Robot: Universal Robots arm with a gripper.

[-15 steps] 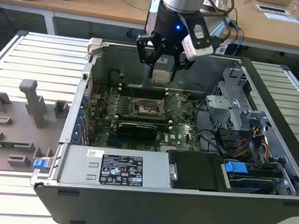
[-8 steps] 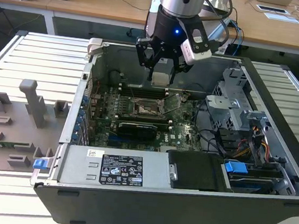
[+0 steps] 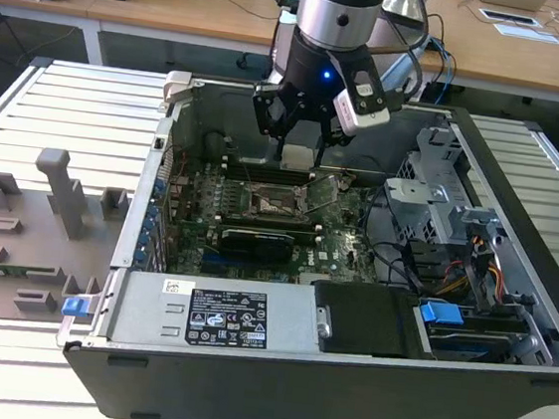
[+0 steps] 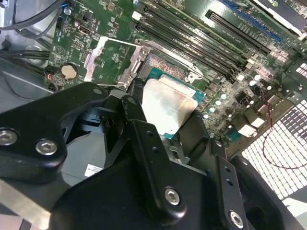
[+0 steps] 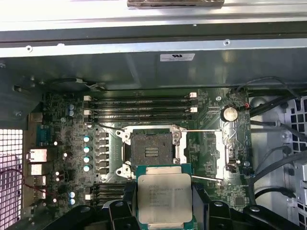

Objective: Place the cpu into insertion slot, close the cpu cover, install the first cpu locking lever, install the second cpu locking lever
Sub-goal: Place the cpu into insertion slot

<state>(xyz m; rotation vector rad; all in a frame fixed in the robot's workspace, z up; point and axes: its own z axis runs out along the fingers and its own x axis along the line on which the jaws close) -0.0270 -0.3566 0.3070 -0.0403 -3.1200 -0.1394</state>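
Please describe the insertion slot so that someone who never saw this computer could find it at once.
Look into the open computer case, at the green motherboard. Near its middle, beside the long narrow memory slots, is the insertion slot: a dark square socket with a metal rim, square where its neighbours are long strips.

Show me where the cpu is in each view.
Exterior view: the cpu hangs in the gripper near the insertion slot.
First wrist view: the cpu, held, beside the empty insertion slot.
Second wrist view: the cpu in front of the insertion slot.
Shared landmark: the insertion slot.
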